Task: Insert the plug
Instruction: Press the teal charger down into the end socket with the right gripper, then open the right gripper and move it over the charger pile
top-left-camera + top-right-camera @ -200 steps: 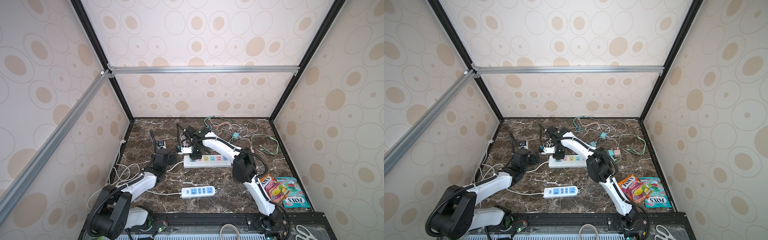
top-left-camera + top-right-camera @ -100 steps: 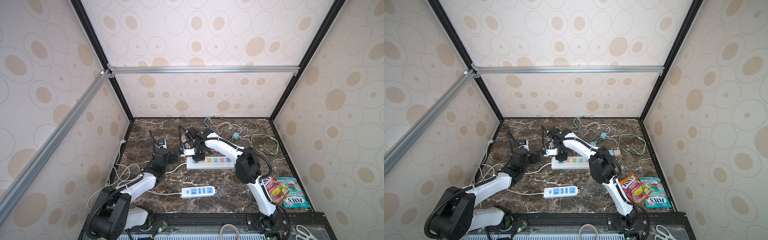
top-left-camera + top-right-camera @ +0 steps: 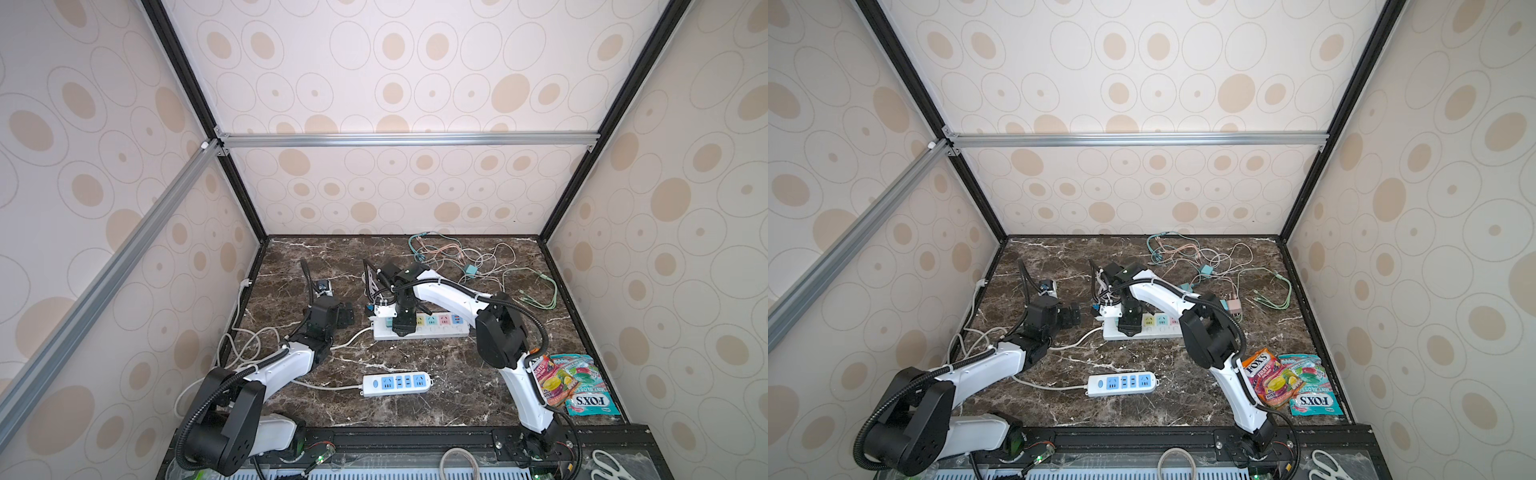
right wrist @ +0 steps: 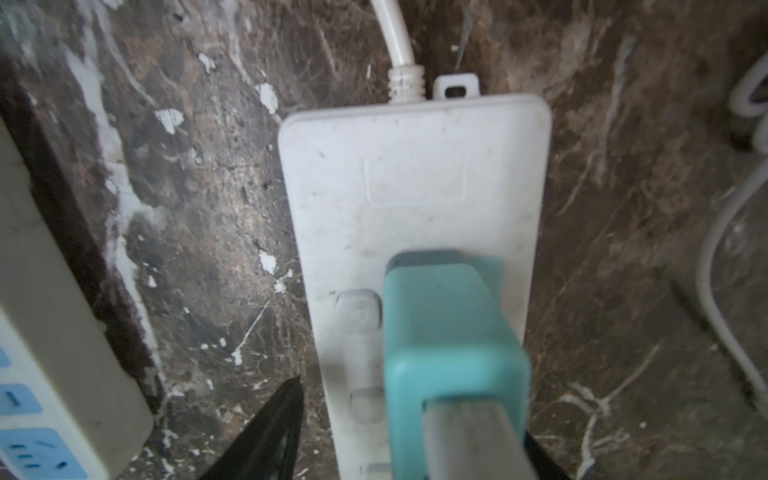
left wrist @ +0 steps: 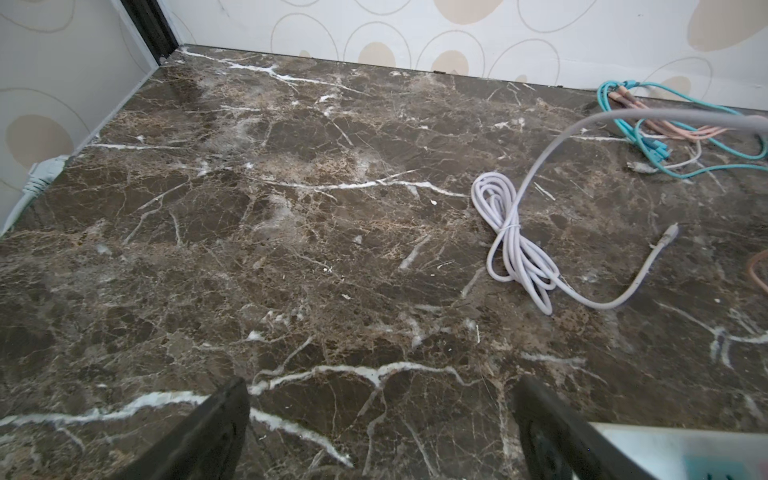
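A teal plug (image 4: 449,332) stands seated in the end socket of a white power strip (image 4: 411,178) with pastel sockets, which lies mid-table in both top views (image 3: 440,330) (image 3: 1163,330). My right gripper (image 4: 411,411) hangs straight down over that plug (image 3: 388,322), open. One finger stands well clear of it and the other sits close by its far side. A grey cable leaves the plug's top. My left gripper (image 5: 382,382) is open and wide over bare marble, left of the strip (image 3: 347,313), holding nothing.
A second white strip (image 3: 397,383) with blue sockets lies nearer the front. Thin coloured cables (image 3: 469,257) are tangled at the back right. A coiled white cable (image 5: 511,241) lies behind the strip. Candy bags (image 3: 573,384) sit at the right edge, and white cords (image 3: 249,345) along the left wall.
My right gripper's jaws have parted from the teal plug, which stays in the socket. The strip slid slightly to the right earlier. The left arm has hardly moved.
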Controlling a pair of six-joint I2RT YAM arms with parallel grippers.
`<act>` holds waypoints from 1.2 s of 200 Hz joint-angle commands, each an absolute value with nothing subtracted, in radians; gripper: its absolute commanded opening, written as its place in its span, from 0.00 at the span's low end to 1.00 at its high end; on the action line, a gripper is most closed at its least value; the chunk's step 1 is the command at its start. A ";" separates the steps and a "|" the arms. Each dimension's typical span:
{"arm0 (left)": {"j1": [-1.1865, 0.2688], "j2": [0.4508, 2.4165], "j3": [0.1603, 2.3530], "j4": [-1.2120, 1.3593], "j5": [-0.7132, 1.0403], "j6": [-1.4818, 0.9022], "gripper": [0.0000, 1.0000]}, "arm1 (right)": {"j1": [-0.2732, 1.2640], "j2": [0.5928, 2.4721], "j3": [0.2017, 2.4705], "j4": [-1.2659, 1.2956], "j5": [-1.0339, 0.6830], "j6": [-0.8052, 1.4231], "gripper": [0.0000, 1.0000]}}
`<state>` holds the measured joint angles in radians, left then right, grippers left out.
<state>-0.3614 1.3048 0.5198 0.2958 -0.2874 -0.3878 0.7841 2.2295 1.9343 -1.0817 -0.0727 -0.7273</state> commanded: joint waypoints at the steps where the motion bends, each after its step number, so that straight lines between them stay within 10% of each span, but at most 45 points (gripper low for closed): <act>1: -0.365 1.312 0.566 0.255 -0.337 -0.399 0.98 | 0.781 2.119 1.870 -1.067 -0.090 -0.677 0.77; 15: -0.365 1.309 0.570 0.250 -0.347 -0.398 0.98 | 0.779 2.071 1.806 -1.033 -0.077 -0.662 1.00; 154: -0.658 1.322 0.803 0.081 -0.663 -0.427 0.98 | 0.531 1.459 1.092 -0.354 0.289 -0.013 0.99; 240: -0.740 1.367 0.895 0.084 -0.712 -0.404 0.98 | 0.071 1.326 0.843 -0.371 0.108 0.490 0.97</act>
<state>-0.7307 1.3441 0.8509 0.0921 -0.6651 -0.3923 0.1661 1.3476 0.8783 -0.3214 0.1707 0.2779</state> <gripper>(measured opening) 0.984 0.990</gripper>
